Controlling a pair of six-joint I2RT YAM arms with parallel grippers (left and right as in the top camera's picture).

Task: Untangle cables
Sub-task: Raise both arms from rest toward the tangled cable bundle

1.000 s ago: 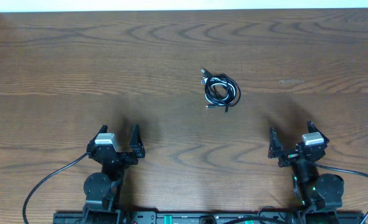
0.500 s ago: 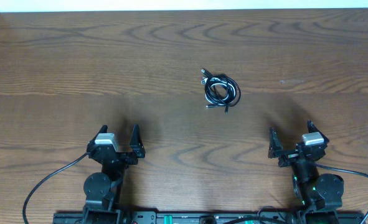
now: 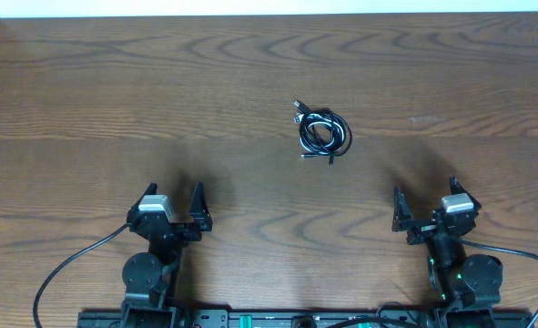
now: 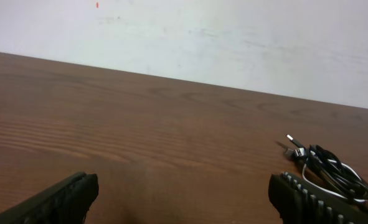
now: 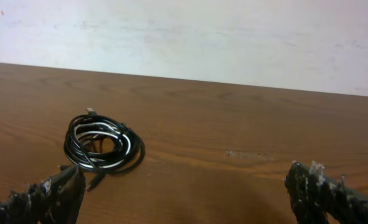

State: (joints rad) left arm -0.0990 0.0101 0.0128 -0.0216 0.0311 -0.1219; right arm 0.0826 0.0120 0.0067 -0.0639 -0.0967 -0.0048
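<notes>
A black cable and a white cable lie coiled together in one small bundle (image 3: 322,133) on the wooden table, right of centre, with small plug ends sticking out. The bundle also shows in the left wrist view (image 4: 330,171) at far right and in the right wrist view (image 5: 103,143) at left. My left gripper (image 3: 172,202) is open and empty near the front edge, well left of the bundle. My right gripper (image 3: 425,202) is open and empty near the front edge, right of the bundle. Both stay apart from the cables.
The wooden table (image 3: 159,91) ends at a white wall along the back. Thick black arm wires (image 3: 68,264) loop out from both arm bases at the front edge. A small pale scuff (image 3: 425,119) marks the wood right of the bundle.
</notes>
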